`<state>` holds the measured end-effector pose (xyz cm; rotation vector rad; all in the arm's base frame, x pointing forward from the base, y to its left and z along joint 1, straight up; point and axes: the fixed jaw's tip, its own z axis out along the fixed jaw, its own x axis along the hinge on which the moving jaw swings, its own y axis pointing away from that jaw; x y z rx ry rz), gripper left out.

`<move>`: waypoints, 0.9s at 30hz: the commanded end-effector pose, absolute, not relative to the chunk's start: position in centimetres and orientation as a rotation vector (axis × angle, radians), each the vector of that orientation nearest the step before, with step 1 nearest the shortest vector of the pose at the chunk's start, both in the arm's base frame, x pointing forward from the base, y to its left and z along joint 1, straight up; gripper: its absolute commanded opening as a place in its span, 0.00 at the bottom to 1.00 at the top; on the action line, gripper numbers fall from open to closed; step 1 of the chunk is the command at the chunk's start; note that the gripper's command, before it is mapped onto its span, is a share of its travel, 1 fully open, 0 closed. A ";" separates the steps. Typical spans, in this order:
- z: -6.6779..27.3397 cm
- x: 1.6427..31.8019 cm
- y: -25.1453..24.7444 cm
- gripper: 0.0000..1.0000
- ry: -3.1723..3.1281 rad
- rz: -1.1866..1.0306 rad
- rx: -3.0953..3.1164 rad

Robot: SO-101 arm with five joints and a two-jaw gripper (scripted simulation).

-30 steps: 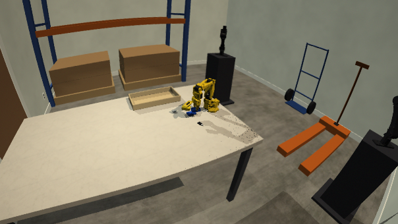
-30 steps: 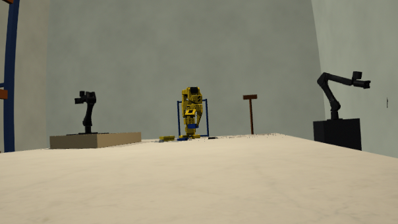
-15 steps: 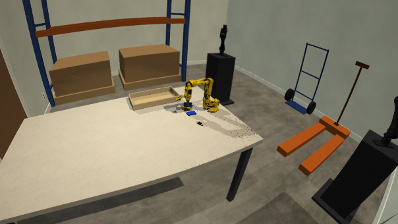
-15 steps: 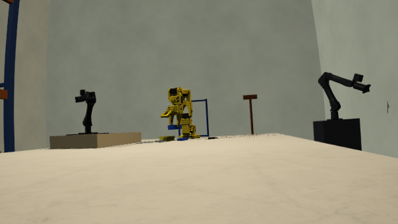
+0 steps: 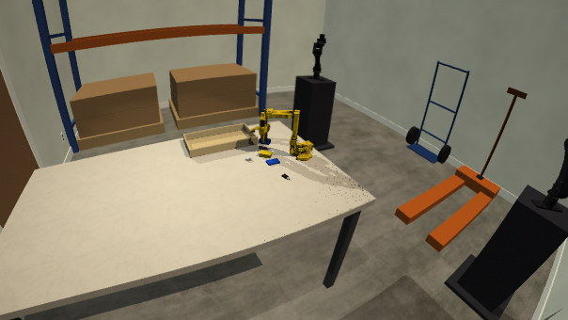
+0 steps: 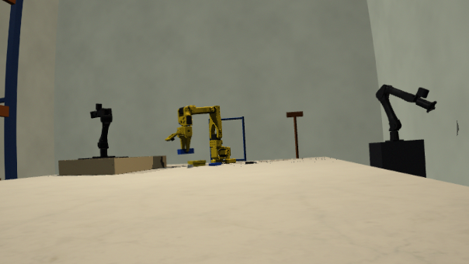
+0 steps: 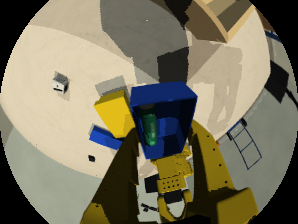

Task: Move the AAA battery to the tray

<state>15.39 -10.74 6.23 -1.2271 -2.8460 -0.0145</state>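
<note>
My gripper (image 5: 264, 139) (image 6: 186, 149) (image 7: 165, 131) is shut on the blue box base (image 6: 185, 151) (image 7: 164, 92), holding it above the table near the tray's right end in the top view. In the wrist view its open side faces the camera, and the green AAA battery (image 7: 150, 129) lies inside along the left wall. The blue lid (image 5: 273, 162) (image 6: 215, 164) (image 7: 104, 137) lies on the table, apart from the base. The wooden tray (image 5: 221, 148) (image 6: 87, 167) (image 7: 206, 24) stands on the table; no object shows in its visible part.
A yellow box (image 5: 265, 153) (image 6: 196, 163) (image 7: 114, 113) lies on the table between tray and blue lid. A small pale grey object (image 5: 248, 160) (image 7: 60, 85) lies near it. A small dark object (image 5: 285, 176) (image 6: 250, 162) (image 7: 91, 158) lies beyond the lid.
</note>
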 end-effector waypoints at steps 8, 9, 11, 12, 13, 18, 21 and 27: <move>7.0 13.8 -14.4 0.19 -2.805 0.000 -1.416; 7.0 13.6 -14.6 0.19 -2.800 0.000 -1.425; 7.0 13.4 -14.8 0.19 -2.793 0.000 -1.439; 7.0 13.3 -14.9 0.19 -2.790 0.000 -1.444; 7.0 13.3 -15.0 0.19 -2.789 0.000 -1.447; 7.0 13.3 -15.0 0.19 -2.787 0.000 -1.451; 7.0 13.3 -15.0 0.19 -2.787 0.000 -1.451; 7.0 13.3 -15.0 0.19 -2.787 0.000 -1.451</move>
